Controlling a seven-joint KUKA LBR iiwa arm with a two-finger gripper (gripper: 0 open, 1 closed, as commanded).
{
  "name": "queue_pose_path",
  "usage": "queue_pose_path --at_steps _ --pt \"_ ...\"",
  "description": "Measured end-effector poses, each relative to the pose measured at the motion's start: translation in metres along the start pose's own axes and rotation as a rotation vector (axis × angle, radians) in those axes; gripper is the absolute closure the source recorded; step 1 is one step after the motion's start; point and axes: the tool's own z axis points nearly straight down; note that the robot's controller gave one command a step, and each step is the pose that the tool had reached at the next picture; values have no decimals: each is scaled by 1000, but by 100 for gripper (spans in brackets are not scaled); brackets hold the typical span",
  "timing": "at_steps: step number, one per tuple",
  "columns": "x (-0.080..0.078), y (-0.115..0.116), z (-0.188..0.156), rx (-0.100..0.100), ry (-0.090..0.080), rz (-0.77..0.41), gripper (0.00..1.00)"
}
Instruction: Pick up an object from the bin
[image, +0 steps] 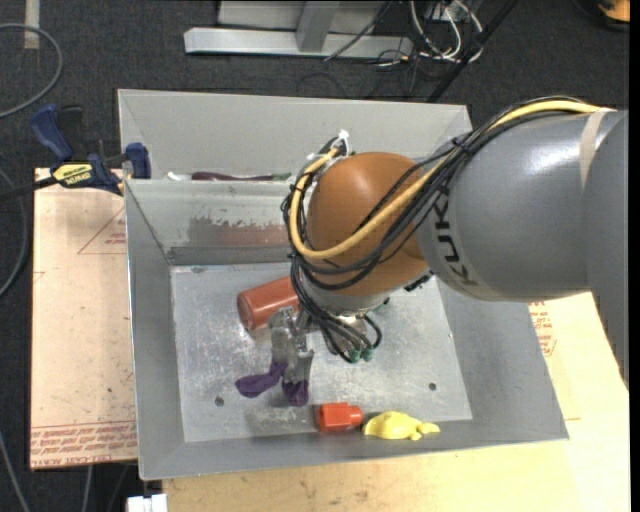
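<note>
My gripper hangs low over the middle of the bin floor, its grey fingers pointing down, with purple showing at their tips; whether that is part of the fingers or something that sits between them I cannot tell. An orange-red block lies just above-left of the gripper, partly hidden by the arm's fittings.
A small orange block and a yellow lumpy toy lie side by side near the bin's front wall, right of the gripper. The arm with its brown dome and cables covers the bin's right and rear parts.
</note>
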Motion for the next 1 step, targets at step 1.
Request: queue_pose_path --at_steps 1 --pt "-23 -1 -151 -1 0 29 100"
